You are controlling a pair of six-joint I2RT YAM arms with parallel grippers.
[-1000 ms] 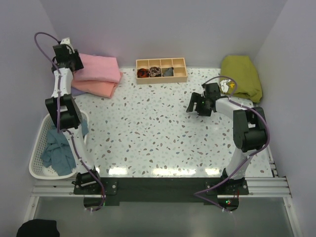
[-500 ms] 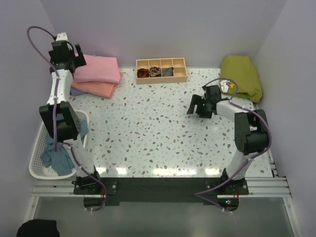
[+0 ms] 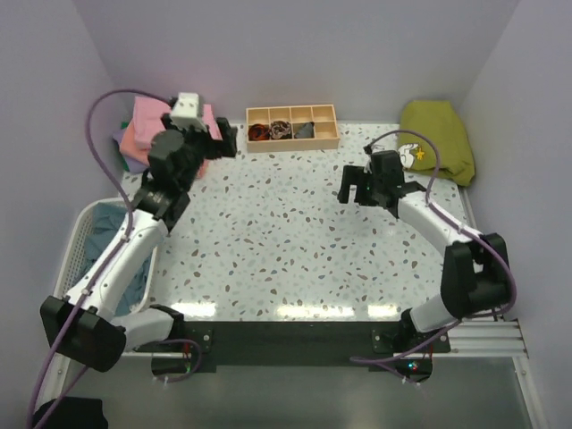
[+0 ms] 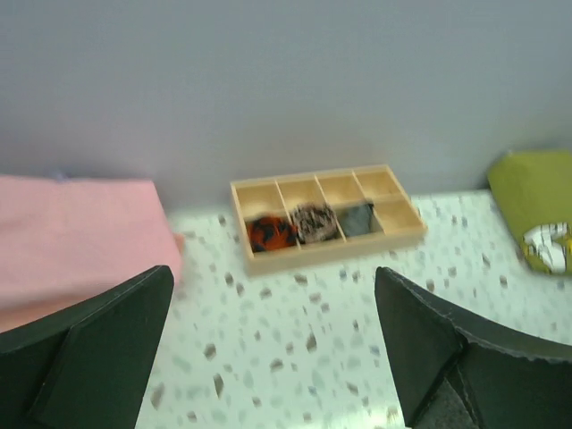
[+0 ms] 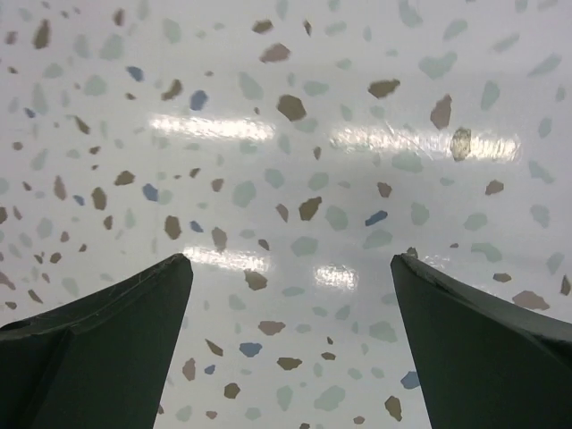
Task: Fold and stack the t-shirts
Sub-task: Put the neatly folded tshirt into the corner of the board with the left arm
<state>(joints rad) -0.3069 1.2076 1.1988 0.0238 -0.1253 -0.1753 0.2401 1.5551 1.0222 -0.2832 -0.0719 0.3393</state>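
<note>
Judging from both grippers standing released and empty, the left gripper (image 3: pixel 223 141) beside the folded pink stack (image 3: pixel 143 134) at eleven o'clock and the right gripper (image 3: pixel 353 186) over bare table (image 3: pixel 268 241) at two o'clock, the step in hand looks like fetching the next shirt. A teal t-shirt (image 3: pixel 105 220) lies crumpled in the white basket (image 3: pixel 73 239) at nine o'clock. The left arm should reach there, pinch one layer near an edge, and lift it clear of the rim before spreading it at centre.

You had a compartmented wooden tray (image 3: pixel 295 143) far centre on the speckled table (image 3: pixel 286 241), an olive-green bundle (image 3: pixel 438 138) far right, and a white basket (image 3: pixel 76 259) near left.
</note>
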